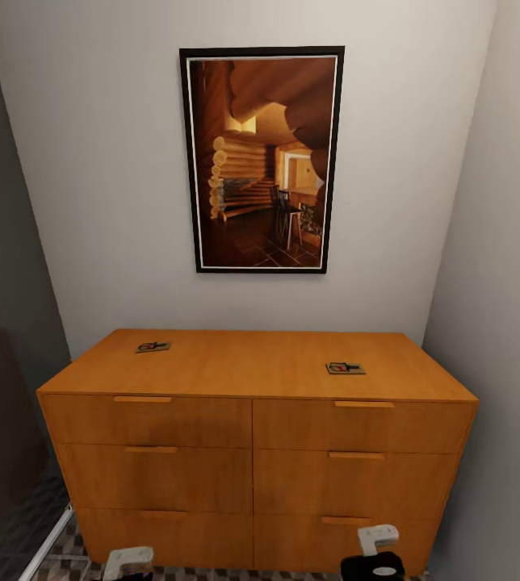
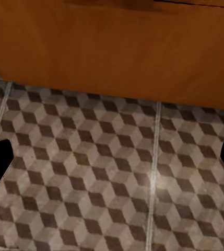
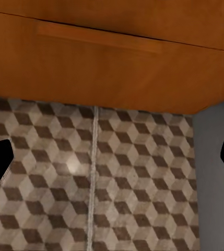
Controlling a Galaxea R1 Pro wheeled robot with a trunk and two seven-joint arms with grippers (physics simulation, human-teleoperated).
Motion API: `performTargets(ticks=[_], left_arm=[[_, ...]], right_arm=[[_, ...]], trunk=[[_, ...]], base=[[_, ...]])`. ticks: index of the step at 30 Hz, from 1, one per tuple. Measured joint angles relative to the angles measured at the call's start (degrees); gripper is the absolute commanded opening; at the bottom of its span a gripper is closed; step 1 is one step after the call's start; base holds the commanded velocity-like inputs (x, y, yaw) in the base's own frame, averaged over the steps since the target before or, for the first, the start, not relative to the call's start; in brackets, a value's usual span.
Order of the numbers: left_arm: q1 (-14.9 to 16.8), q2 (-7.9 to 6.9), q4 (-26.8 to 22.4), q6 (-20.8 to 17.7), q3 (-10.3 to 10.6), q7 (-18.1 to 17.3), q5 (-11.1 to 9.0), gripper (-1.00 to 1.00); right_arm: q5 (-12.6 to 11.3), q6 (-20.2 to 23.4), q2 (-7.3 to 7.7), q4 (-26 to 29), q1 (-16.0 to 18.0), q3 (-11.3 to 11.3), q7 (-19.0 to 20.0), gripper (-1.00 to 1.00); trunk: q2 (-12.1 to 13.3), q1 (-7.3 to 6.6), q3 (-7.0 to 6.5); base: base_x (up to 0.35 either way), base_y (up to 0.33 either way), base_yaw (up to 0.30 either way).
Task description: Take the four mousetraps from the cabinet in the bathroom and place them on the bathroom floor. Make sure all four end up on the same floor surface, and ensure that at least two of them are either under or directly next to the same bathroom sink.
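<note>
Facing an orange wooden six-drawer dresser (image 1: 256,452), the robot has two small flat tan mousetraps (image 1: 153,347) (image 1: 345,368) lying untouched on its top, none on the cube-patterned tiled bathroom floor (image 2: 101,183), and both grippers (image 2: 112,162) (image 3: 112,162) spread wide, empty.

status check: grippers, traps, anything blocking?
Both grippers low, open, empty, over the tiled floor. Two mousetraps on the orange dresser top: left mousetrap, right mousetrap. Nothing in the way.
</note>
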State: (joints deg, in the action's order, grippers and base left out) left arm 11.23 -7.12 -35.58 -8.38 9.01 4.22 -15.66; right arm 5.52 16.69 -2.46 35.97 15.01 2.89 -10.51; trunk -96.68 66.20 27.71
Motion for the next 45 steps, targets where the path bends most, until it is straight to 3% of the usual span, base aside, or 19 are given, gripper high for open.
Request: performTargets(ticks=[14,22,29,45], left_arm=[[0.0,-0.54,-15.4,-10.1,0.1,0.1,0.2,1.0],[0.0,-0.85,-24.9,-16.6,0.1,0.1,0.2,1.0],[0.0,-1.03,-34.2,-23.0,0.1,0.1,0.2,1.0],[0.0,-1.29,-43.1,-28.5,0.4,0.2,0.1,1.0]], right_arm=[[-2.3,10.5,1.07,14.8,0.0,0.1,0.0,1.0],[-2.7,18.5,1.36,24.7,0.0,-0.2,0.0,1.0],[-2.8,26.3,2.3,34.3,0.0,-1.6,0.0,1.0],[-2.9,34.2,2.59,44.1,0.0,-2.3,0.0,1.0]], trunk=[[0.0,0.0,0.0],[0.0,0.0,0.0],[0.0,0.0,0.0],[0.0,0.0,0.0]], base=[[0.0,0.0,0.0],[0.0,0.0,0.0],[0.0,0.0,0.0],[0.0,0.0,0.0]])
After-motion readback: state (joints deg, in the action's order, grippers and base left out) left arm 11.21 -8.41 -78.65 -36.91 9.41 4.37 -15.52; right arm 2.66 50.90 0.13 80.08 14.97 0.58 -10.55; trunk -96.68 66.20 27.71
